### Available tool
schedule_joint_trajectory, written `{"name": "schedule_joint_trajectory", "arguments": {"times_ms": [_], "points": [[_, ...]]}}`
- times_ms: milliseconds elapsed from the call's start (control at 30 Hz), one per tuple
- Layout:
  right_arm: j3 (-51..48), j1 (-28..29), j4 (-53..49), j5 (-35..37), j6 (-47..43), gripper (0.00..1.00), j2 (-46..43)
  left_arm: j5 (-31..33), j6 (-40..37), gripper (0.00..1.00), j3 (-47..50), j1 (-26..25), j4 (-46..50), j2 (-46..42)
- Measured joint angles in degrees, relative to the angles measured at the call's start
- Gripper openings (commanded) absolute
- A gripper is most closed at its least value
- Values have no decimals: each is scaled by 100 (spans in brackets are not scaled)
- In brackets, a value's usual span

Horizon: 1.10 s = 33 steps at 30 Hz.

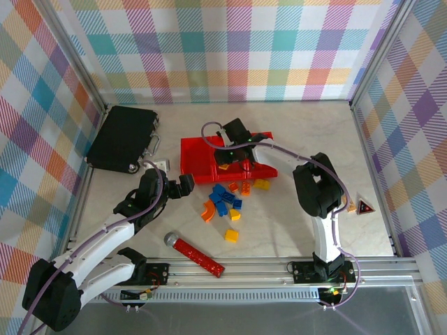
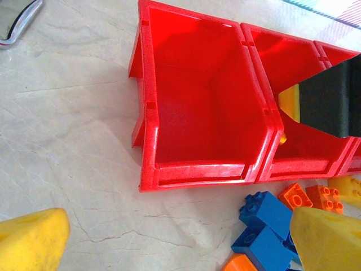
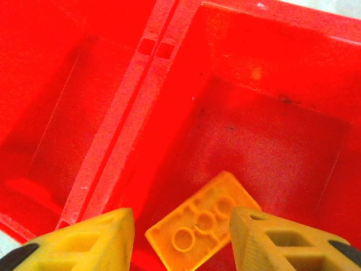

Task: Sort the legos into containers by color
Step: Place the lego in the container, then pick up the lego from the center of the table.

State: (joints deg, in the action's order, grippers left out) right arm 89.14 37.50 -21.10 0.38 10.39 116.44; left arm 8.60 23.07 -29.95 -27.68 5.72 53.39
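Our right end effector hangs inside the middle bin of the red containers, fingers partly apart. A yellow lego lies tilted between them, with a gap at the left finger, so nothing is clamped. The bin's dividing wall runs just left of the fingers. Our left end effector is spread fully and has hold of nothing. Straight ahead of it is the left bin, and the loose legos lie on the bench just ahead to its right.
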Motion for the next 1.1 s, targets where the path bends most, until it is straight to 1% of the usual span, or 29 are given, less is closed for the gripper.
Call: {"name": "schedule_joint_trajectory", "arguments": {"times_ms": [200, 267, 400, 600, 733, 833, 933, 1100], "points": [[-2, 0, -125, 26, 0, 56, -186, 7, 13, 100, 0, 0, 0, 0], [-50, 0, -133, 48, -33, 60, -424, 4, 13, 100, 0, 0, 0, 0], [-332, -2, -125, 68, -232, 67, -1241, 4, 33, 100, 0, 0, -4, 0], [-1320, -44, -105, 79, -525, 71, -2559, -13, 120, 100, 2, 0, -9, 0], [-2151, -103, -254, 116, -444, 74, -3101, -17, 160, 100, 2, 0, -46, 0], [-2614, -240, -437, 92, -299, 76, -3265, -39, 162, 100, 9, 0, -146, 7], [-2868, -459, -562, -31, -205, 77, -3263, -59, 162, 100, 9, 0, -186, 72], [-2927, -946, -656, -498, -184, 80, -3115, -122, 179, 100, 9, 0, -184, 164]]}}
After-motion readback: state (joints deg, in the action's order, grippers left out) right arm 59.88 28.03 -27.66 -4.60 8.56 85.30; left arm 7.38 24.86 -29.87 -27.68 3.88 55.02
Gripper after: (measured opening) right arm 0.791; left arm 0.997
